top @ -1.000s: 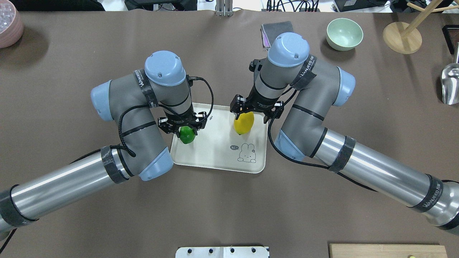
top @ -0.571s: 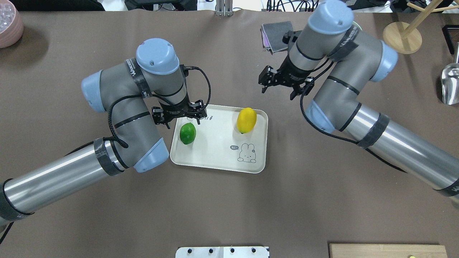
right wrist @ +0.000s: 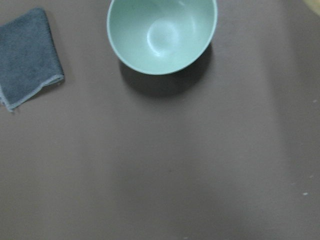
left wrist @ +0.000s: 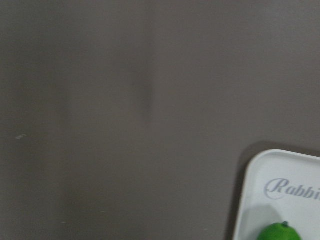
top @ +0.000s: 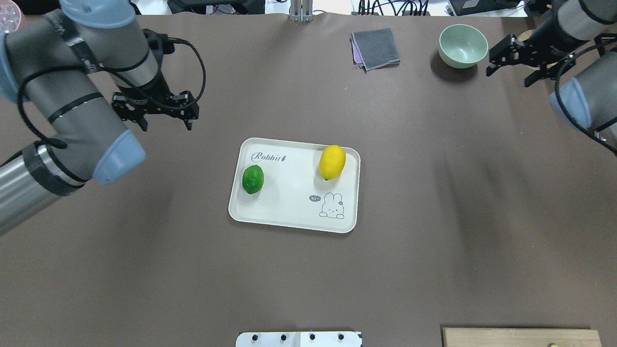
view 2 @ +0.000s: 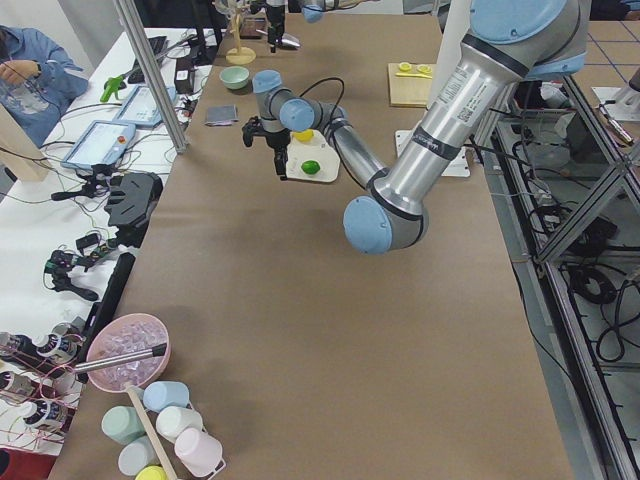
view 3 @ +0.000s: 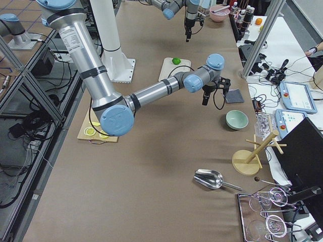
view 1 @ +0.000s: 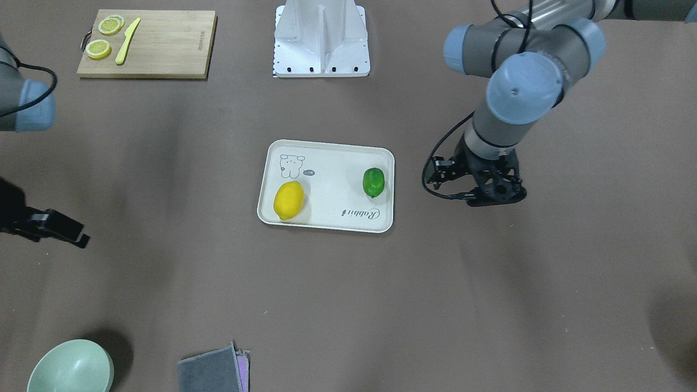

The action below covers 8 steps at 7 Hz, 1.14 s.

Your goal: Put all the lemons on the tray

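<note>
The cream-white tray (top: 289,205) lies at the table's middle, and it also shows in the front view (view 1: 332,190). The yellow lemon (top: 332,162) (view 1: 288,200) and the green lemon (top: 252,179) (view 1: 373,182) both rest on it, apart from each other. My left gripper (top: 166,126) is open and empty, raised off the tray's far left corner. My right gripper (top: 509,77) is open and empty, far to the right beside the bowl. The left wrist view shows the tray's corner (left wrist: 280,170) and the green lemon's tip (left wrist: 278,232).
A pale green bowl (top: 463,46) and a folded grey cloth (top: 376,48) sit at the far side. A wooden stand (top: 540,50) and a metal scoop (top: 606,113) are at the right. A cutting board (view 1: 163,49) with lemon slices and a knife lies near the robot's base.
Both grippers let go of the lemons, then rose and swung outward, the left to the far left, the right to the far right. Both lemons stay on the tray.
</note>
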{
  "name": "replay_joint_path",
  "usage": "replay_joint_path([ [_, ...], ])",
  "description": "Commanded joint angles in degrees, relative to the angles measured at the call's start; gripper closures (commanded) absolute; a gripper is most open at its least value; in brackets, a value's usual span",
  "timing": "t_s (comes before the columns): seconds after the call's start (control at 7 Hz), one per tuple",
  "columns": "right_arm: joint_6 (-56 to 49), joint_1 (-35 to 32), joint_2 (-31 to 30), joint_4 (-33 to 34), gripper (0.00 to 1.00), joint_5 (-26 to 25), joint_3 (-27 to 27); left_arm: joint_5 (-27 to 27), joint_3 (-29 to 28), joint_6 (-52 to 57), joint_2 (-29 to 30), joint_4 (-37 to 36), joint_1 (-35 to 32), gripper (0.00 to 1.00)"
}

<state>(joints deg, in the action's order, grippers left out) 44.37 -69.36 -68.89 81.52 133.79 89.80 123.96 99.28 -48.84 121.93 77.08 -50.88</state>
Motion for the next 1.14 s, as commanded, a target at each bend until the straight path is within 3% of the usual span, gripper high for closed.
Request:
replay_joint_path([
  [0.0,-19.33,-7.08,-5.70,5.72,0.00,-3.60,0.11,0.32,4.25,8.02,-7.04,-0.79,-5.17,0.02],
  [0.57,-41.87,-20.53,-18.44,7.95,0.00,-4.24,-0.15,0.49,4.17,22.18,-16.00,-1.05,-14.93,0.02],
  [1.0,-45.25,-23.10,-21.20,7.60,0.00,-3.45,-3.13,4.52,-0.04,31.78,-20.76,0.09,-21.35,0.02],
])
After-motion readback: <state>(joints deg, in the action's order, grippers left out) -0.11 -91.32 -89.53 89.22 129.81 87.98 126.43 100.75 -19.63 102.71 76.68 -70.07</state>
